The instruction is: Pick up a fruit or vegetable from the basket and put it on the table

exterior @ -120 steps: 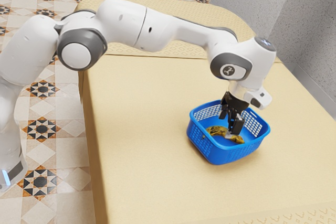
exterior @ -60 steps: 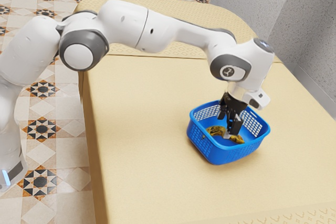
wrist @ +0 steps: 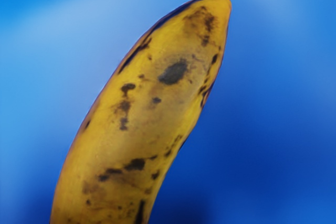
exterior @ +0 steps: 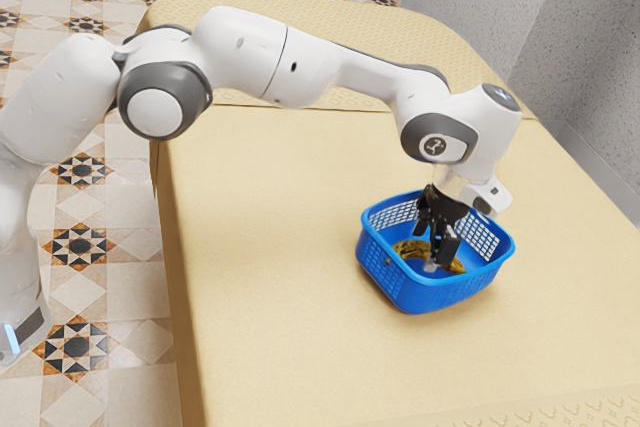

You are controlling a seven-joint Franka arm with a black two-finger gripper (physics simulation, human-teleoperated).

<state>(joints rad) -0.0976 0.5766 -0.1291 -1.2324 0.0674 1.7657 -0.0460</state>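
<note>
Inside the blue basket (exterior: 425,295), my gripper (exterior: 433,258) is low over a yellow banana with dark spots (exterior: 407,248). Its two black fingers stand apart around the banana's middle part, with the gripper open; the near finger covers some of the fruit. Whether the tips touch the peel cannot be told. In the wrist view the banana (wrist: 139,114) is large and close under the hand, one rounded end showing against the blue basket floor (wrist: 262,145).
The basket's raised perforated walls surround the gripper closely. It stands on a table with a cream-yellow cover (exterior: 270,267). A grey speckled wall (exterior: 590,77) rises beyond the table at the exterior view's right.
My hand has sunk further into the basket and shifted a little toward the exterior view's left, its wrist tilting slightly. The basket and banana have stayed put.
</note>
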